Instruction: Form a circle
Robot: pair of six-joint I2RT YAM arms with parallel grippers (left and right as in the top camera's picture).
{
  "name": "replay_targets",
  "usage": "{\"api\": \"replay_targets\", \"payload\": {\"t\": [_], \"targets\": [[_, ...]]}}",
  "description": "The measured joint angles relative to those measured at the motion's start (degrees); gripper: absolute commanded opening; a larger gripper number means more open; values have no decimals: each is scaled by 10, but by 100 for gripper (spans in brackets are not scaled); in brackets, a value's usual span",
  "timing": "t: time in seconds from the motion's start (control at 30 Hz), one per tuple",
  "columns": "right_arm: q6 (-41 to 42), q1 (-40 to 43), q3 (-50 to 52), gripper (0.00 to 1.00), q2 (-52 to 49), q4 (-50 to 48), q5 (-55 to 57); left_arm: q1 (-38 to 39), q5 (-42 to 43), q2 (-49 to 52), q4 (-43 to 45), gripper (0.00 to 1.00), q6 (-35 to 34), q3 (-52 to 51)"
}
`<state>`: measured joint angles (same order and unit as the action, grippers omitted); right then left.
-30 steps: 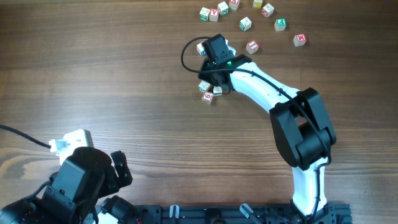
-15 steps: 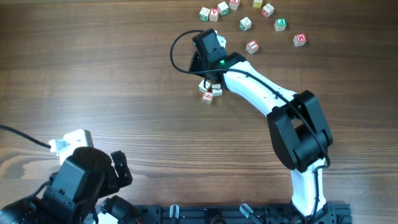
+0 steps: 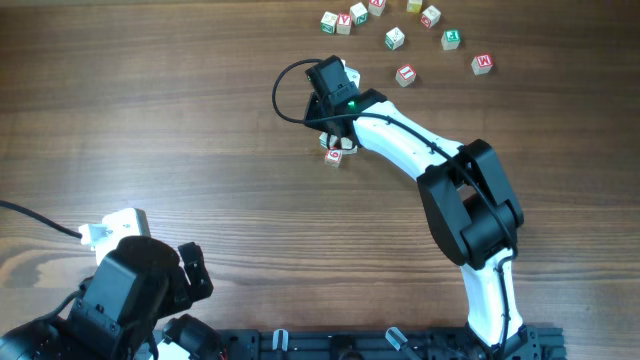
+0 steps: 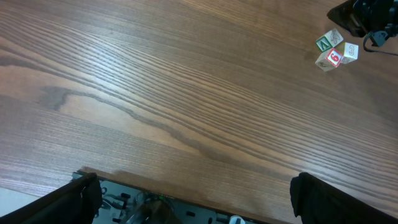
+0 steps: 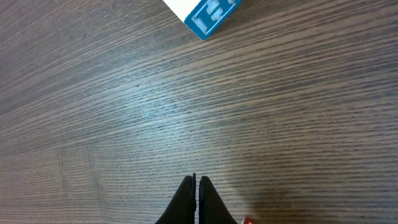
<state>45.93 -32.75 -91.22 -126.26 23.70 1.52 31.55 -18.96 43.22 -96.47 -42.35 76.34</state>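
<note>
nudging is judged to be the step in hand: the right pincer (image 5: 196, 183) is seen with its fingers pressed together on nothing, low over the brown wood-grain bench (image 3: 160, 120), so cubes are probably meant to be pushed with the shut tips rather than lifted. no circle is formed yet. only a tight clump of three small whitish letter cubes (image 3: 337, 148) with red and green markings is found, a little toward 12 o'clock of the bench's middle in the overhead view, just beside the white right arm (image 3: 410, 145). the loose whitish letter cubes (image 3: 405, 74) are scattered toward 1 o'clock of the clump, well apart from it. a white cube with a blue letter (image 5: 205, 12) is seen at 12 o'clock of the shut tips. it should be met on its far side and slid slowly, square to one face, so that it is not spun and the clump is not knocked. the left pincer (image 4: 193, 186) is held wide apart and empty, parked at 7 o'clock.
</note>
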Motion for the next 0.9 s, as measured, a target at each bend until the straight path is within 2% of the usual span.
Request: {"api": "replay_targets", "payload": {"t": [0.9], "targets": [[3, 0, 0, 5, 0, 31, 0, 0, 0, 0, 0, 100, 0, 0]]}}
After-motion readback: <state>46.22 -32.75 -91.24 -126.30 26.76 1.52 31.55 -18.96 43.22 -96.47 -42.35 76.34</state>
